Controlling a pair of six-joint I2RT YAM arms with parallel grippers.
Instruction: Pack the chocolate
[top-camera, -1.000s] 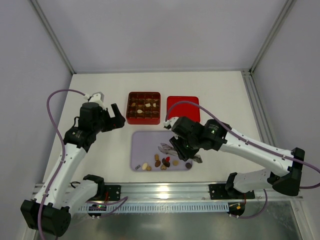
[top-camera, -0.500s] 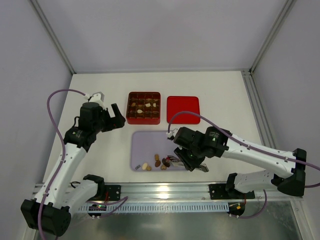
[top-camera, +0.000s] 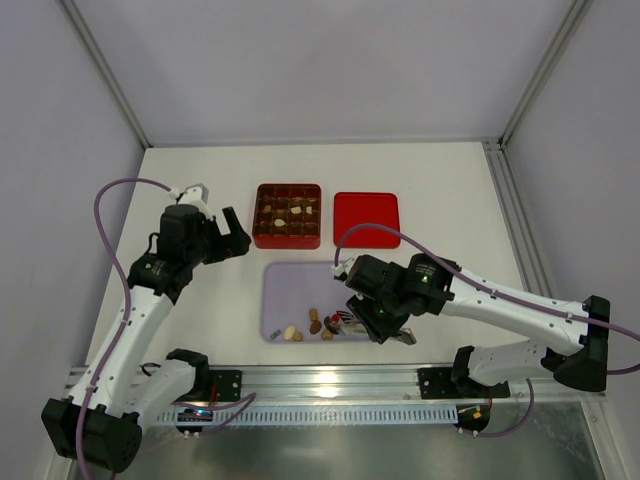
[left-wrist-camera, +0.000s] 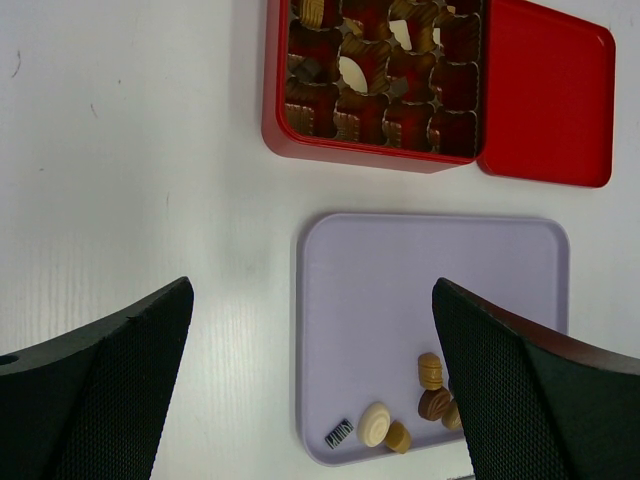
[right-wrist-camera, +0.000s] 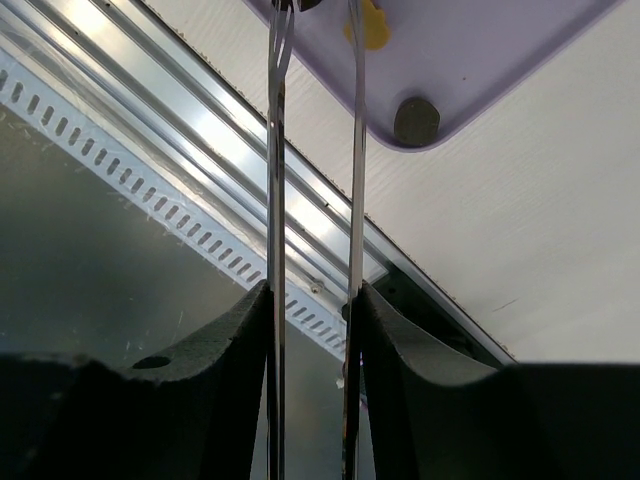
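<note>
The right gripper (right-wrist-camera: 312, 300) pinches thin metal tweezers (right-wrist-camera: 354, 150) between its black fingers (right-wrist-camera: 235, 370). The blades run up over the lilac tray (right-wrist-camera: 480, 50), where a dark round chocolate (right-wrist-camera: 416, 121) sits in the corner and a yellow sweet (right-wrist-camera: 371, 28) lies just beside one blade.

Two arms (top-camera: 135, 305), one red box (top-camera: 287, 240), one red lid (top-camera: 366, 219), one lilac tray (top-camera: 290, 290) — at least five loose chocolates (top-camera: 315, 326).

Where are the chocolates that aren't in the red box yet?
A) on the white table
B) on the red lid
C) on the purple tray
C: the loose chocolates all lie on the lilac tray, clustered near its front edge.
</note>
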